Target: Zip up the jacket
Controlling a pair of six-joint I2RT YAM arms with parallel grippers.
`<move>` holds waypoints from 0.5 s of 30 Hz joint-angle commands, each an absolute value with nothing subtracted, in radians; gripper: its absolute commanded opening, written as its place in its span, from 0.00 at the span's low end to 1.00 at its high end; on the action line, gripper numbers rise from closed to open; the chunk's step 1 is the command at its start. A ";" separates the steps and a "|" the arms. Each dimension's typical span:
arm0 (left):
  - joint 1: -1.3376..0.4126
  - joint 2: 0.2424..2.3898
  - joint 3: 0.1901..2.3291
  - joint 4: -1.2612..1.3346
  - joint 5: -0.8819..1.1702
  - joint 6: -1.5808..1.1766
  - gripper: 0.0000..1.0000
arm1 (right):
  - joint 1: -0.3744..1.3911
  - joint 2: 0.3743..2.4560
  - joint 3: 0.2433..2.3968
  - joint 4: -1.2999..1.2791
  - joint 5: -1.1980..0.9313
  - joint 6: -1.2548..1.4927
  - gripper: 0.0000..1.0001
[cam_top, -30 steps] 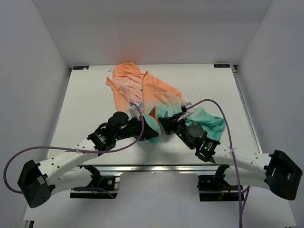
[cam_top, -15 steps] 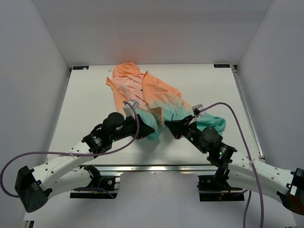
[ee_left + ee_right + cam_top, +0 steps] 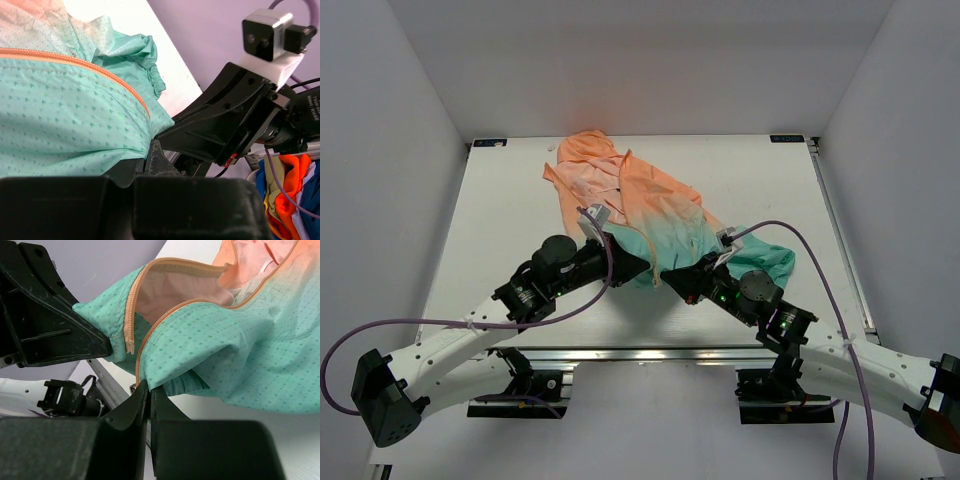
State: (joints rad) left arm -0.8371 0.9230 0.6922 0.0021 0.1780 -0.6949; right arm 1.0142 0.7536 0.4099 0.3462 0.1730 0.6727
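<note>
The jacket [image 3: 625,195] lies on the white table, with its peach hood at the back and its teal hem toward me. My left gripper [image 3: 646,268] is shut on the teal hem; in the left wrist view [image 3: 150,150] the fabric runs into the closed jaws. My right gripper [image 3: 688,284] is shut on the hem edge [image 3: 149,386] just beside it. The orange zipper [image 3: 131,315] is open, its two rows parted over the pink lining. A small metal piece [image 3: 132,388] sits at the lower end of the zipper by my right jaws.
The teal sleeve [image 3: 765,262] lies bunched at the right. The table's near edge with its metal rail [image 3: 650,352] is just below both grippers. A pile of colourful clothes [image 3: 290,180] shows beyond the table edge. White walls close in the table.
Both grippers stayed shut on the hem. The right gripper moved slightly toward the near edge, and the teal hem now spreads wider between the two grippers.
</note>
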 commanded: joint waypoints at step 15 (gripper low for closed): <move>-0.839 0.864 0.598 0.181 0.189 -0.762 0.00 | 1.015 0.710 0.345 0.540 0.270 0.795 0.00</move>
